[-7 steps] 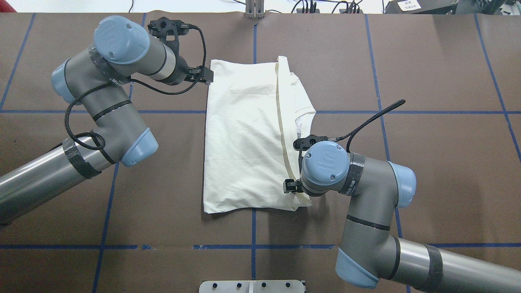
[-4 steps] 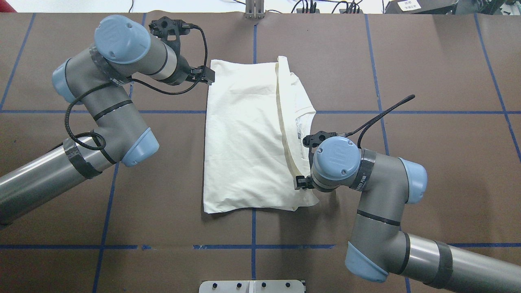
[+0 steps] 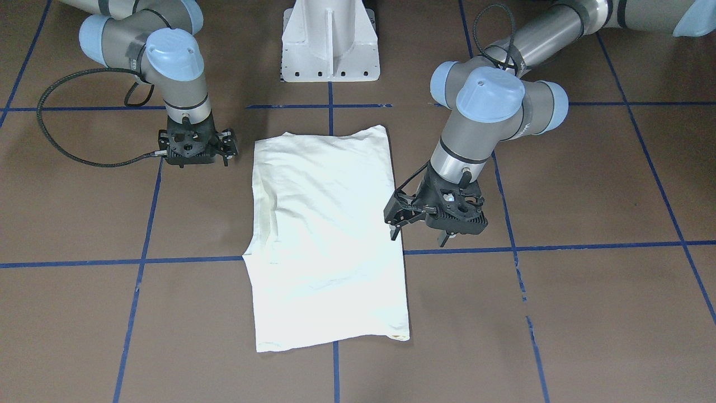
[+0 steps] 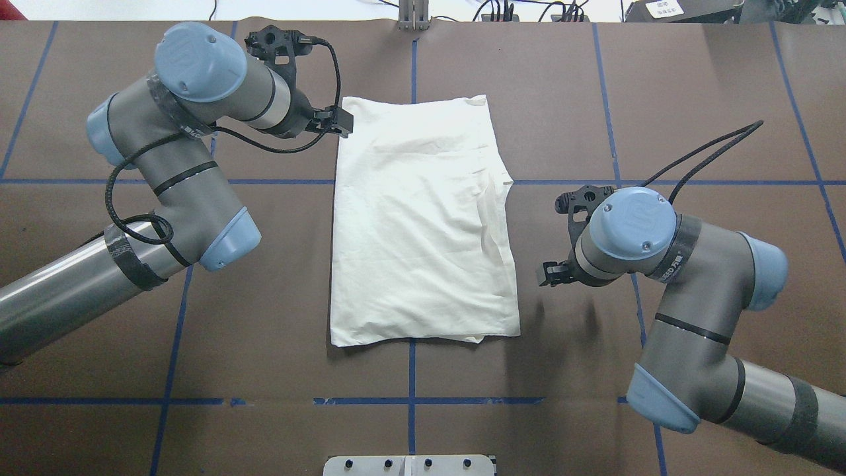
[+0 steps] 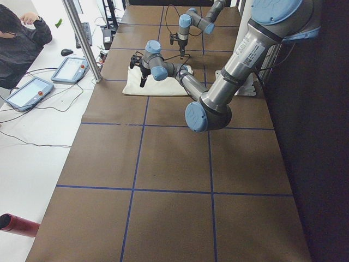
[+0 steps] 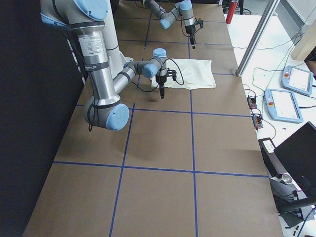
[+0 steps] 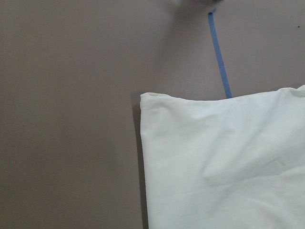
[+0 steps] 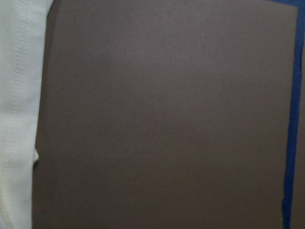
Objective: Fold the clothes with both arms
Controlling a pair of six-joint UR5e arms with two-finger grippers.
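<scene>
Cream-white folded cotton shirt (image 4: 423,225) lies flat, plain side up, centre of the overhead frame on the brown table (image 4: 694,99) with blue tape grid (image 4: 595,182). Risks: the layers are stacked, so a shallow pinch would likely take only the top ply and peel the fold open. The shirt's right edge bulges mid-height and could spill. An uneven two-arm lift would skew it. Left black two-finger gripper (image 4: 342,124) hovers by the shirt's upper-left corner, holding nothing, opening unreadable; left grey jointed arm (image 4: 165,185) runs off lower left. Right black two-finger gripper (image 4: 547,274) stands apart from the lower right edge, jaws apparently parted, empty; right grey jointed arm (image 4: 694,311) exits lower right.
</scene>
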